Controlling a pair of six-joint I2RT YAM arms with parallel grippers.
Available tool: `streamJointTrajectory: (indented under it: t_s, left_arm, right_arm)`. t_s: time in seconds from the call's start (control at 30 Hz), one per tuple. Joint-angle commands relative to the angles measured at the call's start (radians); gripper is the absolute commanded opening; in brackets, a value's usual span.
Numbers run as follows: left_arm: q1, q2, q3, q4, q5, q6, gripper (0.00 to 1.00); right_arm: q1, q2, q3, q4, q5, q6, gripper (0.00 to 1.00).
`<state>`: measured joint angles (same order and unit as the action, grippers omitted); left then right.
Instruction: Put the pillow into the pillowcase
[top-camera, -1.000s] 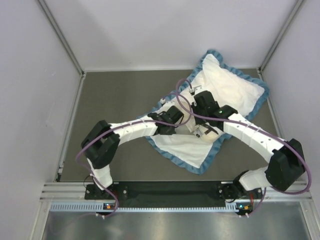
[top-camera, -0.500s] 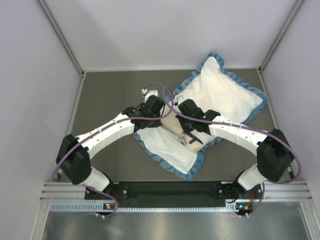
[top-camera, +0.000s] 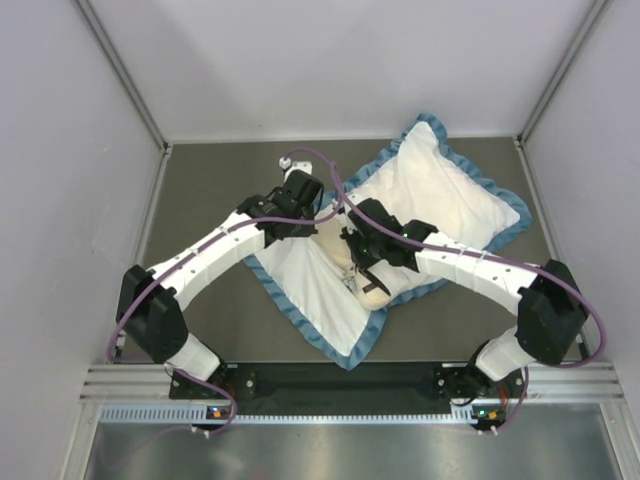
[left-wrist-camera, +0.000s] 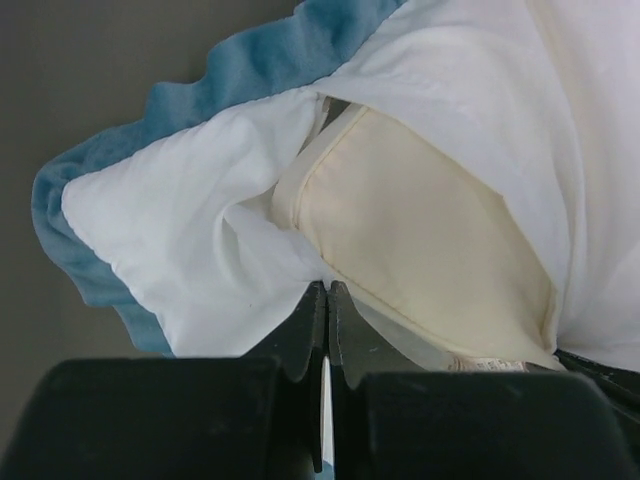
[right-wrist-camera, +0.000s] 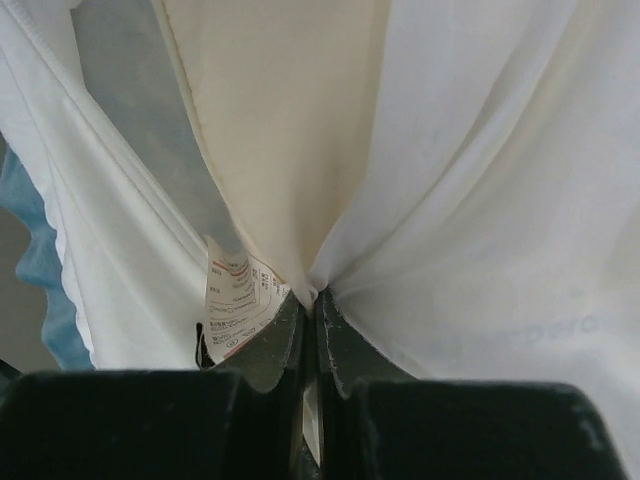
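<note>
Bench (top-camera: 220, 180): carries everything listed.
Pillowcase (top-camera: 470, 195): white side out, spread from the far right corner to the near middle. Its near flap has swung leftward in the last second, so the mouth is probably being drawn over the pillow.
Pillow (left-wrist-camera: 430, 230): mostly inside, cream end bare at the mouth, mid-bench.
Left gripper (left-wrist-camera: 327, 300): closed, pinching pillowcase cloth beside the pillow's corner.
Right gripper (right-wrist-camera: 312, 300): closed on pillowcase cloth where it meets the pillow.
</note>
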<state>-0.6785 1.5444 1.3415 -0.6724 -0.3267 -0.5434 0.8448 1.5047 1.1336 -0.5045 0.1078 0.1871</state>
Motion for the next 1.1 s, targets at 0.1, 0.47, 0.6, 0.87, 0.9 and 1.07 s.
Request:
streamJointTrajectory:
  t_s: [0.1, 0.47, 0.6, 0.87, 0.9, 1.07]
  left_arm:
    - [0.045, -0.083, 0.021, 0.113, -0.147, 0.100, 0.00]
    - [0.157, -0.064, 0.015, 0.197, -0.005, 0.141, 0.00]
    - [0.154, -0.131, 0.002, 0.238, 0.162, 0.157, 0.00]
    - [0.134, -0.351, -0.145, 0.261, 0.316, 0.138, 0.00]
    - [0.131, -0.369, -0.162, 0.260, 0.357, 0.132, 0.00]
    - [0.109, -0.438, -0.269, 0.252, 0.455, 0.039, 0.00]
  right_arm:
    - [0.056, 0.028, 0.057, -0.146, -0.177, -0.052, 0.00]
    - [0.068, -0.124, -0.087, -0.094, -0.348, -0.055, 0.00]
    - [0.066, -0.040, -0.036, -0.094, -0.353, -0.089, 0.00]
    - [0.025, 0.198, 0.198, -0.098, -0.427, -0.130, 0.00]
    - [0.010, 0.215, 0.243, -0.097, -0.436, -0.127, 0.00]
    - [-0.075, 0.241, 0.279, 0.105, -0.531, -0.025, 0.00]
